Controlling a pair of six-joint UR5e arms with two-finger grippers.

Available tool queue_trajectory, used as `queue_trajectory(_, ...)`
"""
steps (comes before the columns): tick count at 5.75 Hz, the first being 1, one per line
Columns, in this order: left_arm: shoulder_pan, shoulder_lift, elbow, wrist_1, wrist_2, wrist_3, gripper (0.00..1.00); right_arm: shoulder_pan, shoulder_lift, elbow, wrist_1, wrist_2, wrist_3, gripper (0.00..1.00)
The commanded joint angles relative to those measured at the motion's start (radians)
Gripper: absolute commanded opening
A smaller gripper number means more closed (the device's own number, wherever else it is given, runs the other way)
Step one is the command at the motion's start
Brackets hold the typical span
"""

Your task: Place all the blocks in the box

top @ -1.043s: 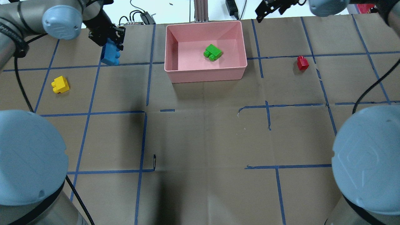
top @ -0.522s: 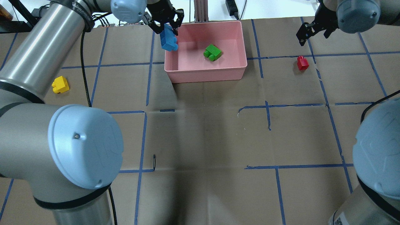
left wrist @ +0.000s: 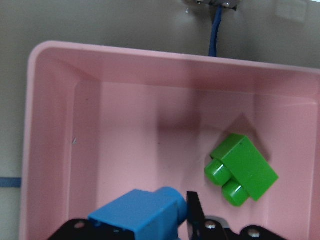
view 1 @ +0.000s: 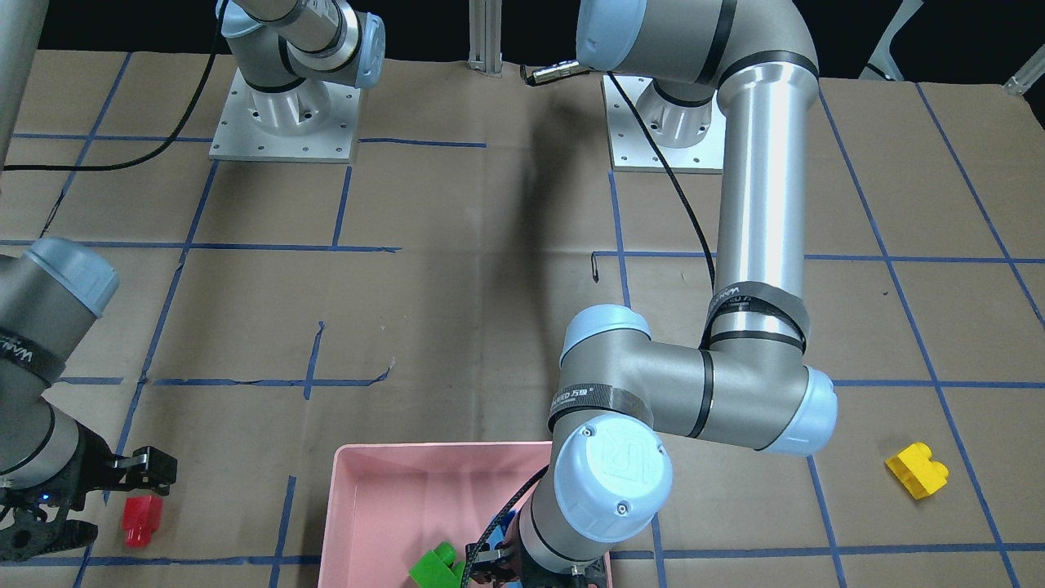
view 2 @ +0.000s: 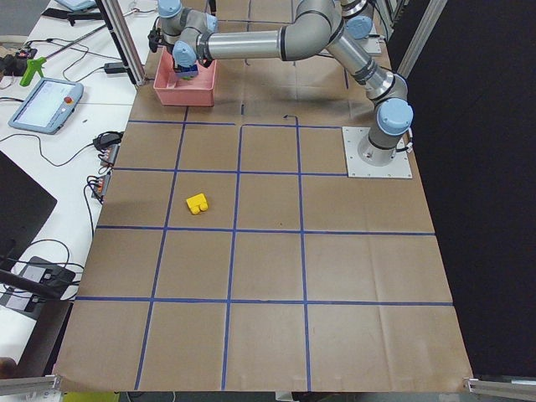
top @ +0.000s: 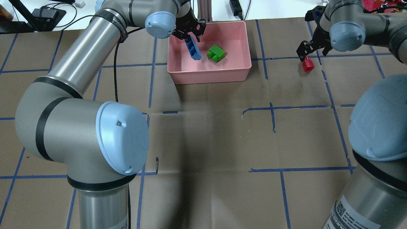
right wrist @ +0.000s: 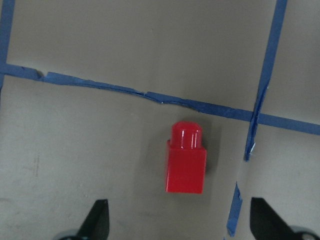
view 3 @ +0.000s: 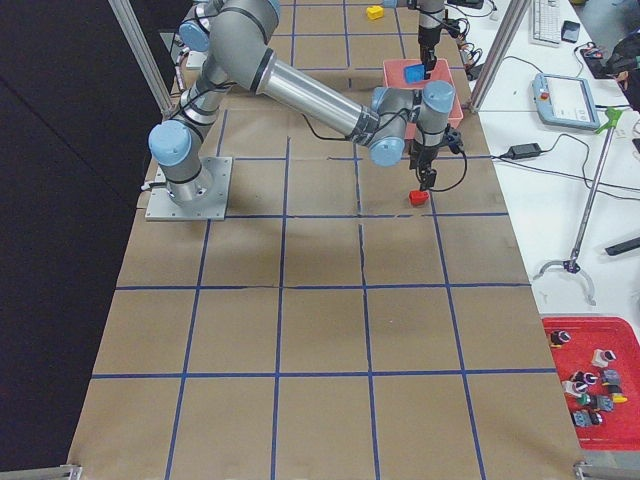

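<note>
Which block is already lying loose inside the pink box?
The green block, resting on the box floor. The blue block is held by the left gripper; the red block and yellow block lie outside.

Four blocks (top: 216, 53), one box (top: 210, 76), two arms (top: 73, 57).

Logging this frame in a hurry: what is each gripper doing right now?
Left gripper: starting to let go of the blue brick, over the box.
Right gripper: open, empty, above the red brick.
</note>
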Motion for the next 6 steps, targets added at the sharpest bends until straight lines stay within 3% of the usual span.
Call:
queue_trajectory(1,-0.003,0.009,0.003,0.011,0.004,0.0,0.99,-0.023,0.052,-0.005,-0.007,0.007,0.0,0.98)
queue_trajectory(3,0.023,0.115,0.006,-0.058,0.003,0.009,1.0,-0.021,0.077,-0.025,-0.006,0.008,0.008,0.96)
queue_trajectory(4,0.094,0.166,-0.013,-0.099,0.0,0.044,1.0,-0.018,0.078,-0.034,-0.005,0.008,0.051,0.86)
queue_trajectory(5,0.188,0.213,-0.032,-0.156,0.001,0.211,1.0,-0.017,0.081,-0.034,-0.005,0.008,0.06,0.8)
queue_trajectory(6,0.296,0.233,-0.073,-0.166,-0.009,0.305,1.0,-0.014,0.083,-0.031,-0.005,0.01,0.08,0.8)
